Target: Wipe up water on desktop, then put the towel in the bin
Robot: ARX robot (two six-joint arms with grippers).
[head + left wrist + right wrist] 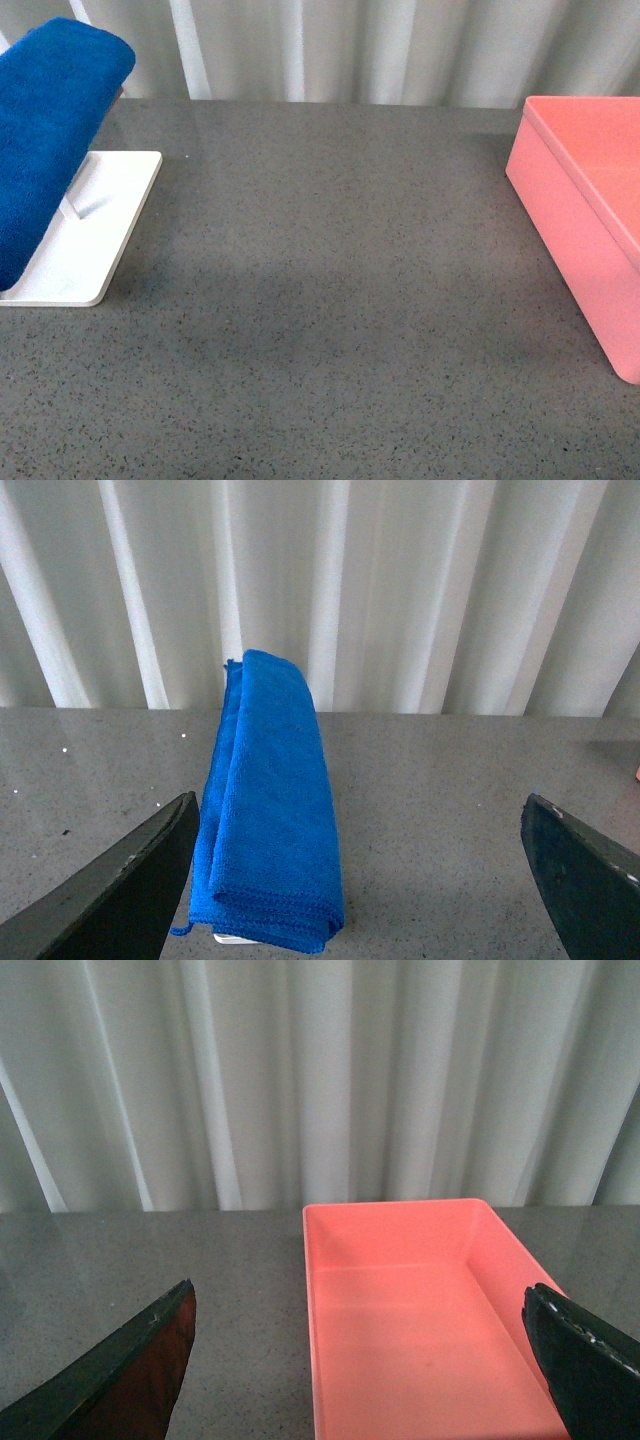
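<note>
We see the dark grey speckled desktop (330, 330) spreading wide and slightly glossy. On its left side lies a flat white tray (95, 240). At the right edge stands the salmon-pink bin (580, 220), well apart from the tray.

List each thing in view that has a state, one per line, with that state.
towel: folded, draped above the white tray, not gripped.
white tray: flat on the desktop.
bin: upright, open-topped, empty.
desktop: wet or dry cannot be told.
left pincer: open, holding nothing.
right pincer: open, holding nothing.
</note>
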